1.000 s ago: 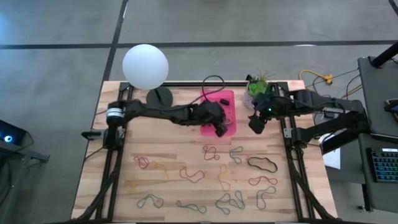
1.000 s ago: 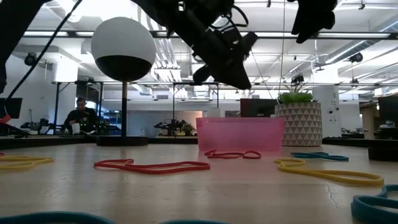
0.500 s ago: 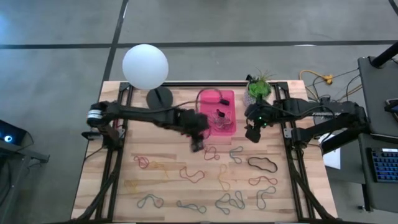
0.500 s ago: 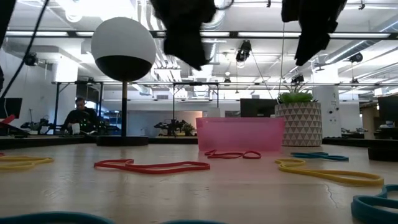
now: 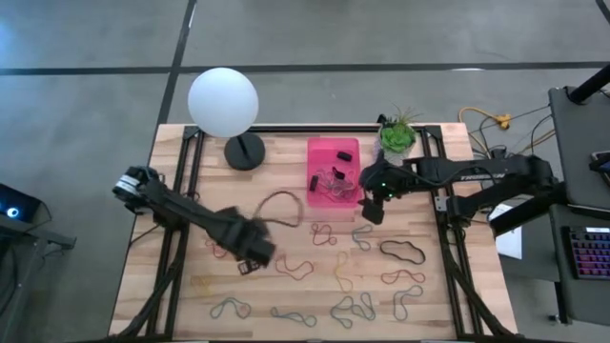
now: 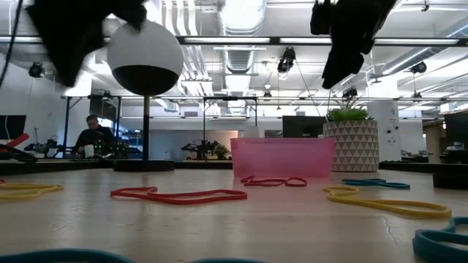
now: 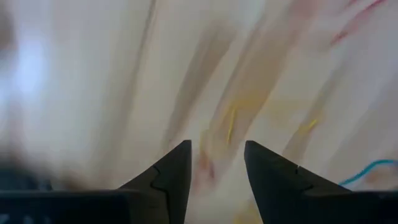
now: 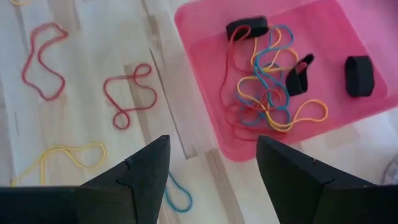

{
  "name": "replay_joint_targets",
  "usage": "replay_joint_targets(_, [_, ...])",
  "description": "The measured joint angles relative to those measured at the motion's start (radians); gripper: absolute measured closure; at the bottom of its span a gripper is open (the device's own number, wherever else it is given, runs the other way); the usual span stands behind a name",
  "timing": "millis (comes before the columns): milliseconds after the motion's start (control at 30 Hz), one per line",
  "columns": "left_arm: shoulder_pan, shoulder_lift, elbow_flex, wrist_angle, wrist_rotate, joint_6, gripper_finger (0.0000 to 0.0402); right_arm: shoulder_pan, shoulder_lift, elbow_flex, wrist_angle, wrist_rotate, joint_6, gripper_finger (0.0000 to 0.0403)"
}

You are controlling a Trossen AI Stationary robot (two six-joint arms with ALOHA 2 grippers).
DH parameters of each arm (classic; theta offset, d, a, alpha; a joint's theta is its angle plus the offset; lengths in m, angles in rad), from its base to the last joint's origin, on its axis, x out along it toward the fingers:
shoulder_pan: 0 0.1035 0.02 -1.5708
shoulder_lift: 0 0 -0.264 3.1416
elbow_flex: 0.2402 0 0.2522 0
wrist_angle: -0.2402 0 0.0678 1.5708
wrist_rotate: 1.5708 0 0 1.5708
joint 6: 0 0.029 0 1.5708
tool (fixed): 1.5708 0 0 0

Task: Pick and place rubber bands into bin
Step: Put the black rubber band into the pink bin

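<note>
Left wrist view: rubber bands point(image 7: 231, 124) blurred.

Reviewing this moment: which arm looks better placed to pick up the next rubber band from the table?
Probably the left. The left gripper hangs open and empty over the loose rubber bands mid-table. The right gripper, also open, sits at the bin edge, with only a few bands nearby.

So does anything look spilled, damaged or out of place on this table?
Nothing stands out. The small translucent pink plastic bin sits upright holding several bands, and the thin twisted rubber bands lie loose on the wooden table, simply not yet collected.
</note>
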Motion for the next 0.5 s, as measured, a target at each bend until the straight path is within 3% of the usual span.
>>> replay_joint_targets(133, [-0.027,-0.046,-0.185,0.013,0.085,-0.483,0.0268,0.003,0.046,0.024,-0.004,-0.003,0.037,0.0179])
replay_joint_targets(233, [-0.069,-0.125,-0.293,0.158,0.094,-0.727,0.0268,0.005,0.08,0.048,-0.006,-0.018,0.058,0.0179])
replay_joint_targets(367, [-0.105,-0.242,-0.426,0.33,0.056,-0.884,0.0268,0.005,0.125,0.086,-0.011,-0.02,0.064,0.0179])
replay_joint_targets(500, [-0.134,-0.315,-0.526,0.351,0.042,-0.81,0.0268,0.006,0.169,0.121,-0.024,-0.024,0.012,0.0179])
